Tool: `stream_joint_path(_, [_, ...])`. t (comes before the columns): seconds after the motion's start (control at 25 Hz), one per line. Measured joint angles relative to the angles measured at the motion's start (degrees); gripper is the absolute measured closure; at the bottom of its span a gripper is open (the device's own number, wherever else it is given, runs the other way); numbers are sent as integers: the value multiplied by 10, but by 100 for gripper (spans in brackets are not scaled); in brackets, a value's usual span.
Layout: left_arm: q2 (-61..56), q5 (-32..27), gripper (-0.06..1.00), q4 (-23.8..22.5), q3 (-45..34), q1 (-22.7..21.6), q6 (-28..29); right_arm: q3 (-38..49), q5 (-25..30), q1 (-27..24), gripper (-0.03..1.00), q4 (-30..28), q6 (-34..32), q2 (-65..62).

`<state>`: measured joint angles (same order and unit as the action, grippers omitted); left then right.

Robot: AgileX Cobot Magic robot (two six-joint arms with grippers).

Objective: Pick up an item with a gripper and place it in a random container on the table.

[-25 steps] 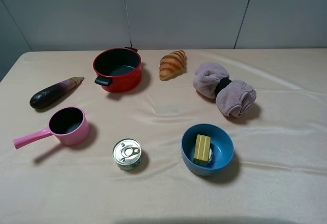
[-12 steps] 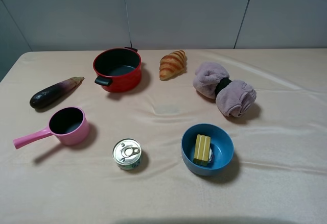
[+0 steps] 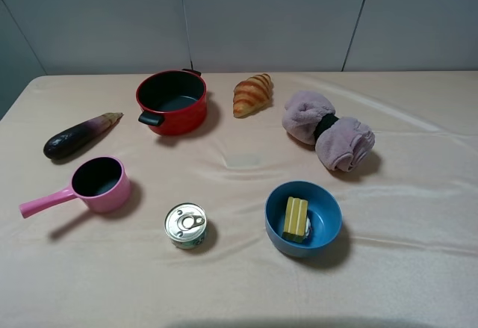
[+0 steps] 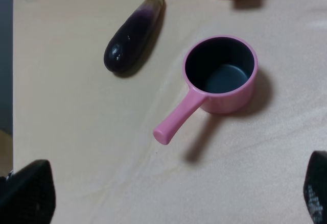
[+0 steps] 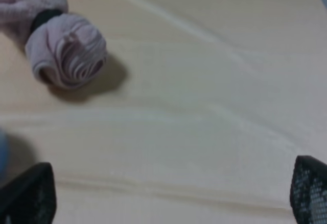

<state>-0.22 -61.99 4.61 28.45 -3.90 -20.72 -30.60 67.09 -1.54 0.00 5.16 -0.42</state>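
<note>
The small yellow ribbed block (image 3: 295, 218) with a white end lies inside the round blue bowl (image 3: 329, 216) at the front right of the table. Neither arm shows in the exterior high view. In the left wrist view my left gripper (image 4: 171, 196) is open and empty above the bare cloth, near the pink saucepan (image 4: 220, 76). In the right wrist view my right gripper (image 5: 167, 193) is open and empty above the bare cloth, near the rolled towel (image 5: 61, 45). Only the dark fingertips (image 4: 28, 193) show at the frame corners.
On the table are a red pot with black handles (image 3: 172, 101), a croissant (image 3: 252, 94), a mauve rolled towel (image 3: 328, 130), an eggplant (image 3: 78, 135), a pink saucepan (image 3: 95, 182) and a tin can (image 3: 185, 226). The cloth (image 3: 239, 283) is creased.
</note>
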Motion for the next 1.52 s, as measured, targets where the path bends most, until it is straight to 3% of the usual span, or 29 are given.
stream_joint_path(0.2, [0, 0, -4, 0, 0, 0, 0, -4, 27, 0, 27, 0, 17, 0])
stream_joint_path(0.84, [0, 0, -4, 0, 0, 0, 0, -4, 27, 0, 27, 9, 20, 0])
stream_joint_path(1.04, [0, 0, -4, 0, 0, 0, 0, -4, 2, 0, 27, 40, 13, 0])
stream_joint_path(1.52, [0, 0, -4, 0, 0, 0, 0, -4, -7, 0, 27, 45, 12, 0])
